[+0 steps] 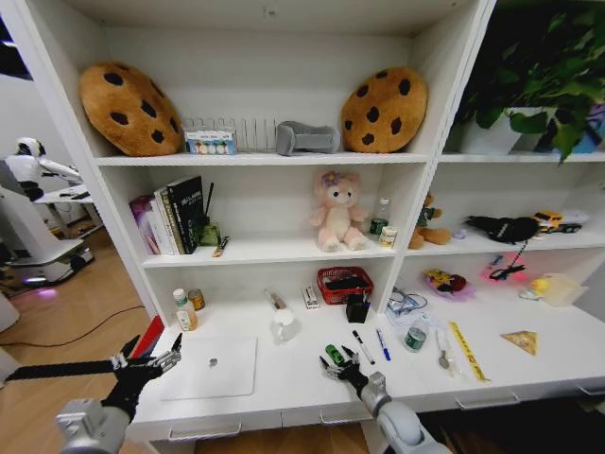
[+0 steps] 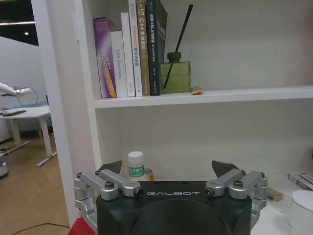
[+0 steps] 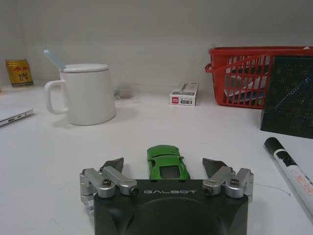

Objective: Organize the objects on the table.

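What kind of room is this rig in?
Probably a mock home-office set in a robot lab: white desk with laptop, shelves of books and plush toys, another robot behind.

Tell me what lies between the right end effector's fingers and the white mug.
A small green toy car sits between the open fingers of the right end effector; beyond it, bare white table reaches to the white lidded mug, in the right wrist view.
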Controlling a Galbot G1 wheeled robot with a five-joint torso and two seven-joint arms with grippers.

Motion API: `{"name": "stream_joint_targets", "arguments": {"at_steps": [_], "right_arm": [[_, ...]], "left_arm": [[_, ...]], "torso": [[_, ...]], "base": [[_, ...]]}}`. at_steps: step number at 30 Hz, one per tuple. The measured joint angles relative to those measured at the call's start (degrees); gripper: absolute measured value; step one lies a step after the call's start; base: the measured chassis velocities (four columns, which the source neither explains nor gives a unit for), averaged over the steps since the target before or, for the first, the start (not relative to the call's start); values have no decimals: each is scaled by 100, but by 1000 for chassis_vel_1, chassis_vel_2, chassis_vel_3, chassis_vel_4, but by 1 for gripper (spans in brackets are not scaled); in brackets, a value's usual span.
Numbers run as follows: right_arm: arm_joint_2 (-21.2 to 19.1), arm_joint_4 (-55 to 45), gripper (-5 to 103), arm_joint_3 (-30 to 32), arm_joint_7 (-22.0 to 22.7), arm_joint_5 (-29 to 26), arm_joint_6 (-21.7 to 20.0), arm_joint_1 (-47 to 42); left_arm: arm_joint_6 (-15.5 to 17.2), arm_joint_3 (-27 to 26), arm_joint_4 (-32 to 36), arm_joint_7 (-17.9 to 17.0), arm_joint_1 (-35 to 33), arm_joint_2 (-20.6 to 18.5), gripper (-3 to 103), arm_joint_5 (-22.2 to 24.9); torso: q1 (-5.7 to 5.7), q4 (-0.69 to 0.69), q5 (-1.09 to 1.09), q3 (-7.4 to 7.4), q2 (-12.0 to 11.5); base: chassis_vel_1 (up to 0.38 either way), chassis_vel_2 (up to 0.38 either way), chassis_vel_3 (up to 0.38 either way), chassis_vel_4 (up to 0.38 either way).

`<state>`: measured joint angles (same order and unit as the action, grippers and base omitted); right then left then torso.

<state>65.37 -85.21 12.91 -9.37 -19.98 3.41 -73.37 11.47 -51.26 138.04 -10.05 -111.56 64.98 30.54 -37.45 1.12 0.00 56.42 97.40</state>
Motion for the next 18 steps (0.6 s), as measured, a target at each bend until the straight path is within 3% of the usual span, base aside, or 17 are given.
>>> {"name": "stream_joint_targets", "arguments": {"at_steps": [4, 7, 10, 15, 18], "right_arm": [[28, -16, 82, 5, -6, 2, 7, -65], [53, -61, 66, 6, -8, -1, 11, -122], [49, -73, 61, 17, -8, -3, 10, -127], [-55, -217, 39, 97, 11, -83, -12, -180], [-108, -337, 36, 159, 21, -162, -24, -225]], "left_arm": [[-3, 8, 16, 0, -23, 20, 100, -16], [-9, 19, 19, 0, -29, 28, 100, -39], [-10, 28, 20, 0, -29, 31, 100, -42], [-16, 80, 18, 10, -26, 39, 100, -92], [-17, 112, 10, 15, -21, 42, 100, -113]], "torso": [[0, 0, -1, 0, 0], [1, 0, 0, 0, 1], [1, 0, 0, -1, 1], [0, 0, 1, 0, 1], [0, 0, 0, 0, 1]], "base": [[0, 0, 0, 0], [0, 0, 0, 0], [0, 0, 0, 0], [0, 0, 0, 0], [0, 0, 0, 0]]}}
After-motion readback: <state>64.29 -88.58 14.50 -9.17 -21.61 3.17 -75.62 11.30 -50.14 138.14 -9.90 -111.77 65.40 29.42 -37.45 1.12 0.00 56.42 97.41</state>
